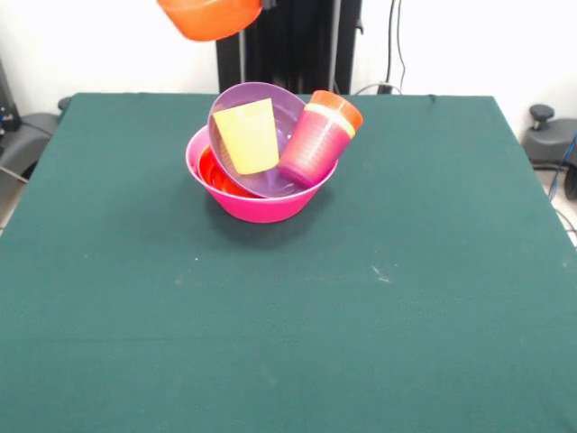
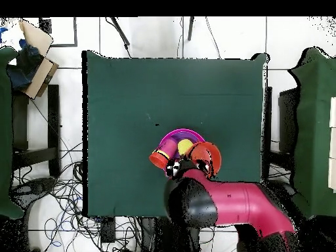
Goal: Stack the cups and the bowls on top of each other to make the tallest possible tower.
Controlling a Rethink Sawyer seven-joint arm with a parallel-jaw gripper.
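The tower's base, the big pink bowl [image 1: 261, 203], stands at the table's far middle. The wide purple bowl [image 1: 275, 113] leans tilted inside it with a yellow cup [image 1: 246, 135] lying in it. A pink cup [image 1: 314, 149], nested with a yellow and an orange cup, leans on the pink bowl's right rim. An orange bowl [image 1: 213, 173] lies under the purple one. Another orange bowl [image 1: 209, 16] hangs in the air above and left of the pile. In the overhead view this bowl [image 2: 206, 156] sits at the arm's end, where my gripper [image 2: 195, 165] holds it, partly hidden.
The green table [image 1: 288, 307] stretches toward the camera in the front view. The red arm [image 2: 243, 200] reaches in from the table's robot side in the overhead view. Other tables, cables and a cardboard box [image 2: 36, 56] are around the table.
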